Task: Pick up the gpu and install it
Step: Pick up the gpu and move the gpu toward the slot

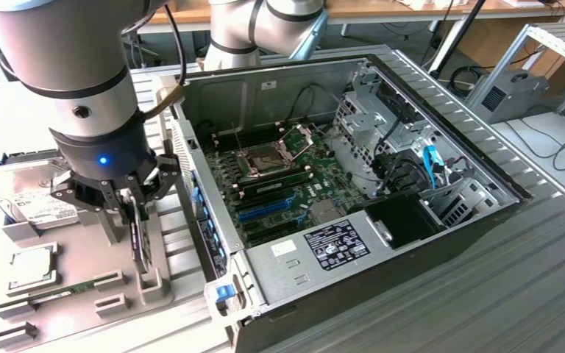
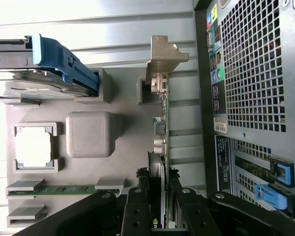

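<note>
1. Lying open on the ribbed bench (image 1: 528, 294), the computer case (image 1: 361, 309) shows its motherboard to the room. The card slots look unfilled, as far as can be made out.
2. The arm (image 1: 76, 81) stands over a grey holder tray (image 1: 86, 254), just beside the case on the exterior view's left.
3. The gpu (image 2: 161, 128) hangs on edge just above its slot in that tray, its silver bracket (image 2: 164, 51) at the far end. It is not yet in the case. The pincer (image 2: 159, 174) straddles the card and appears to pinch it, one finger against each face.
4. The card is probably light and stiff but fragile, a bare board studded with parts. It is best held across its flat faces near the middle, clear of the fan and the contact edge, and kept upright.
5. The card is seen edge-on, so the fan and heatsink are hard to make out. The pincer's own links cover the point of contact. The hard drive (image 1: 27, 195) is partly hidden behind the arm.
</note>
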Robot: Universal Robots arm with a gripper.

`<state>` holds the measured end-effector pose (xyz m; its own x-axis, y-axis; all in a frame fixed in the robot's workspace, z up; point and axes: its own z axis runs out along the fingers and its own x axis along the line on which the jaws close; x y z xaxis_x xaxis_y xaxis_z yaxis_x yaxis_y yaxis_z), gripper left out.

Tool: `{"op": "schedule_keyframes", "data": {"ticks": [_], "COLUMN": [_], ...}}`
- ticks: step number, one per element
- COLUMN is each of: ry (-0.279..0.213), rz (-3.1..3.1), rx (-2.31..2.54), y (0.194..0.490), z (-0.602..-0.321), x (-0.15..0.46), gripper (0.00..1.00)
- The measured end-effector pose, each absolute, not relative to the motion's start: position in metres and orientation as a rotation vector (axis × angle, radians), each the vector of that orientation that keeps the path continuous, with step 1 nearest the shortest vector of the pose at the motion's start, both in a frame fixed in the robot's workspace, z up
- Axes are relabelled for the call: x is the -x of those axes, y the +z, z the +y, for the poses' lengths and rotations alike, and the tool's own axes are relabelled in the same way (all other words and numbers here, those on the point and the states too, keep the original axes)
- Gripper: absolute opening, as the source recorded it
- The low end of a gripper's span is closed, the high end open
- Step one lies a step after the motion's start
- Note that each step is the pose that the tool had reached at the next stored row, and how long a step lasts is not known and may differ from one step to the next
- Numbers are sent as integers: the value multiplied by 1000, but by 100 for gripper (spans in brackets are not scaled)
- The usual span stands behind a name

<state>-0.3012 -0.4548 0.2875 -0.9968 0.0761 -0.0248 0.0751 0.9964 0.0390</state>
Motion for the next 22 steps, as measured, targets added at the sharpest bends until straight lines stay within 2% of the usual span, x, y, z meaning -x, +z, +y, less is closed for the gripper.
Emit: {"op": "schedule_keyframes", "data": {"ticks": [22], "ry": [59], "rz": [3112], "rx": [-118], "y": [296], "z": [-455], "x": [301], "gripper": [26]}}
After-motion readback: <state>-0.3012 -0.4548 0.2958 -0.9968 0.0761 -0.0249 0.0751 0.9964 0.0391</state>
